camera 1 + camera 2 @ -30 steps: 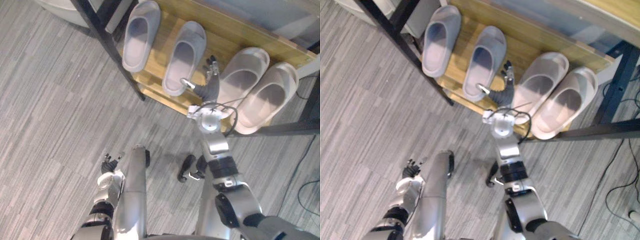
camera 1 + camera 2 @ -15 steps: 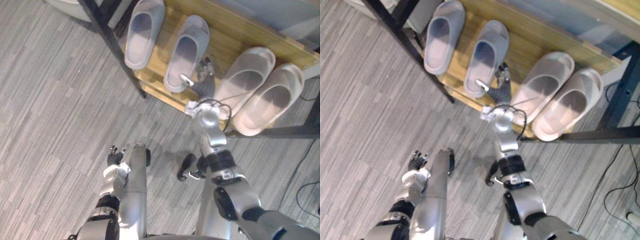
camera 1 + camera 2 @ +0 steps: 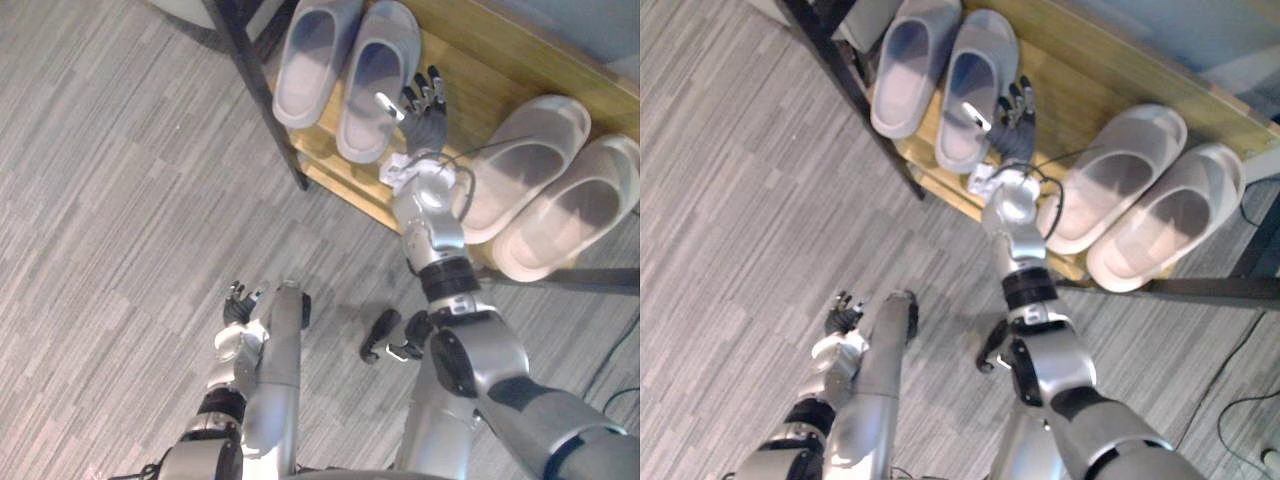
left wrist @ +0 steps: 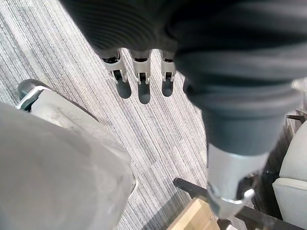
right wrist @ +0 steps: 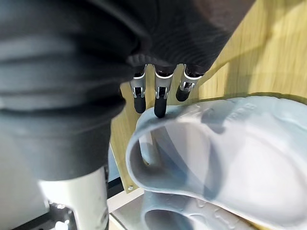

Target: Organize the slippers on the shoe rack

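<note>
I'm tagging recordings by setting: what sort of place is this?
Likely an indoor entryway or office corner: a wooden shoe rack holding grey slippers and pale slippers, on grey striped flooring.

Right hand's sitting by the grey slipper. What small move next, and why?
Probably draw the right hand back off the shelf. Its fingers are straight, beside the grey slipper and holding nothing; that slipper lies close alongside its mate, and the pale pair also sits side by side. The left hand hangs open over the floor.
</note>
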